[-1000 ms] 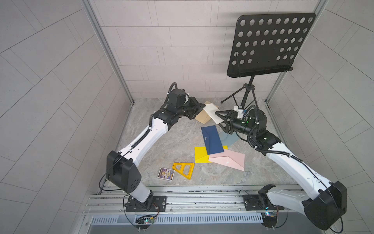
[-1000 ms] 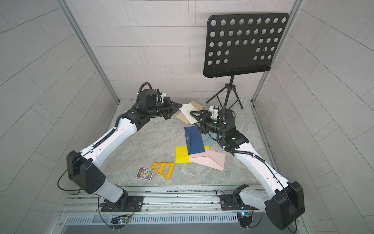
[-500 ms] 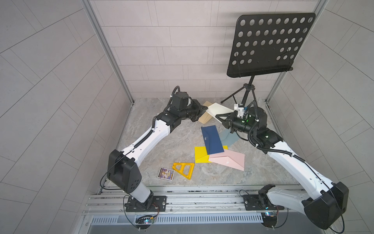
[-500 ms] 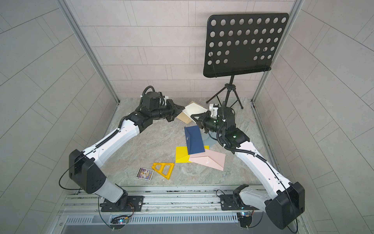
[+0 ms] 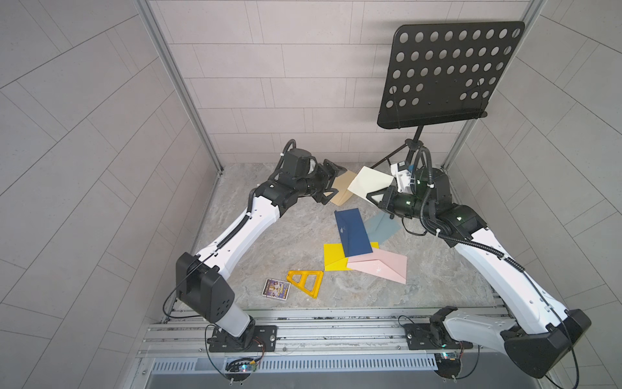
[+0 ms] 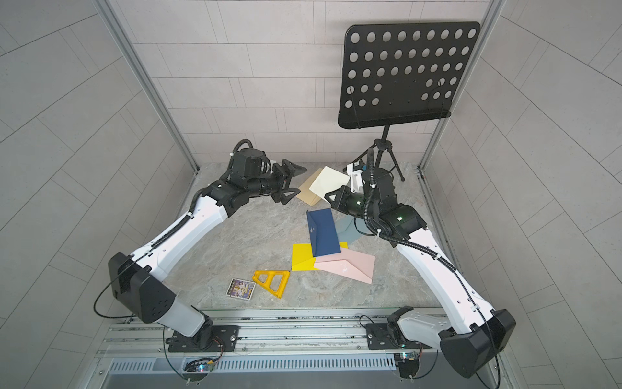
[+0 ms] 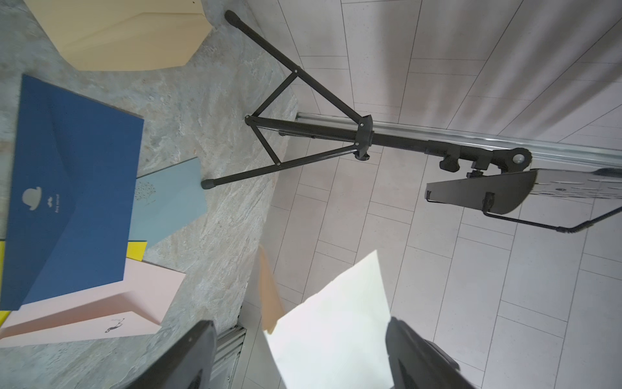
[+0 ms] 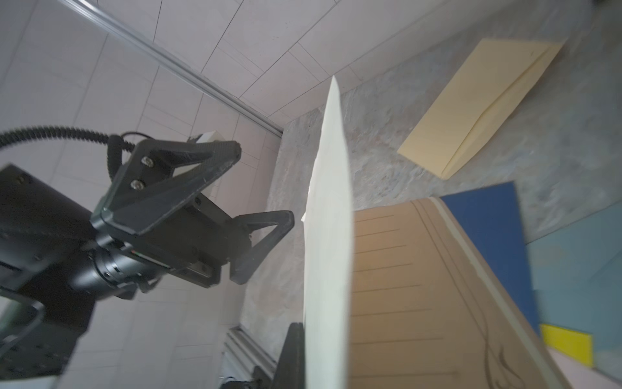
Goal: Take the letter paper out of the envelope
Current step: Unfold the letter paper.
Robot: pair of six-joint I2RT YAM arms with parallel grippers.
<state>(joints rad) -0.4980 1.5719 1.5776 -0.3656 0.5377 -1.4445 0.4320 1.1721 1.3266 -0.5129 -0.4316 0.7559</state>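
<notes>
At the back of the table, near the foot of the music stand (image 5: 412, 151), we see the letter paper (image 5: 368, 182) held up off the surface by the right gripper (image 5: 372, 198), whose jaws are pinched closed on the sheet's near edge. In both top views the cream sheet (image 6: 328, 183) slants up from that grip. Its free corner points to the back wall and its far side leans toward the left arm. It is too foreshortened there for us to name its long axis.

The right wrist view gives us the sheet (image 8: 328, 235) almost edge-on, its length running straight out from the jaws to a pointed tip. Only this view shows a second, brownish leaf with ruled lines (image 8: 404, 286) beside the cream one. The left wrist view shows the cream face (image 7: 336, 330) broadside, with just a thin tan sliver behind it.

Our left gripper (image 5: 331, 182) holds nothing. Its jaws are spread wide, clearest from the right wrist (image 8: 264, 182), just beside the sheet. We cannot tell if the nearer fingertip touches the sheet.

The tan envelope (image 5: 340, 188) lies flat on the table between the two grippers, its long axis slanting from the near side toward the back wall. The sheet hides part of it in both top views (image 6: 308, 189), while the right wrist view shows it whole (image 8: 478, 111).
</notes>
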